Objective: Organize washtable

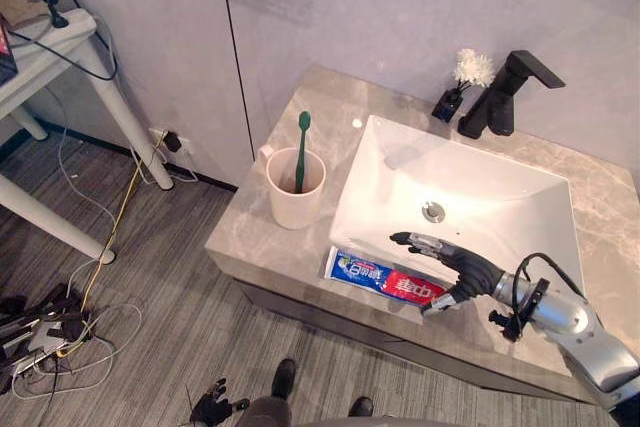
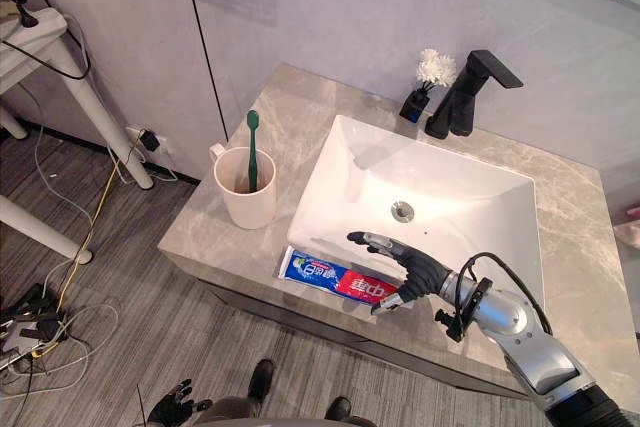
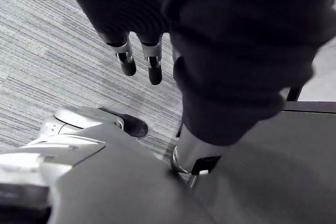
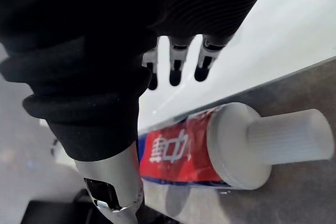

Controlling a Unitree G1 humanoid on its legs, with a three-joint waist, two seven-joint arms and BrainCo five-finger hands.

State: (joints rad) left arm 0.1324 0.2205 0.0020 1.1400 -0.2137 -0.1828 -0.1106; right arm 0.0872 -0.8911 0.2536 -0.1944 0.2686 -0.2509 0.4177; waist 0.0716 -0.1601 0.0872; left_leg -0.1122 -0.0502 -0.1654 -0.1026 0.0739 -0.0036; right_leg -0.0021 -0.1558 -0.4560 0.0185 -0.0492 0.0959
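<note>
The toothpaste tube (image 1: 385, 280) lies flat on the narrow front strip of the bench (image 1: 255, 237), between the white basin (image 1: 480, 187) and the bench's front edge. Its label is blue and red with white characters, and its white cap points right. The right hand (image 1: 455, 269) hovers over the cap end with fingers straight and spread and the thumb beside the tube. To the left stands a cup (image 1: 293, 197) holding a green toothbrush (image 1: 302, 147), with bare bench around it. The left hand (image 1: 208, 408) hangs low, fingers relaxed.

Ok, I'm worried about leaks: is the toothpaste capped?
Capped: the toothpaste lies flat with its white cap on.
</note>
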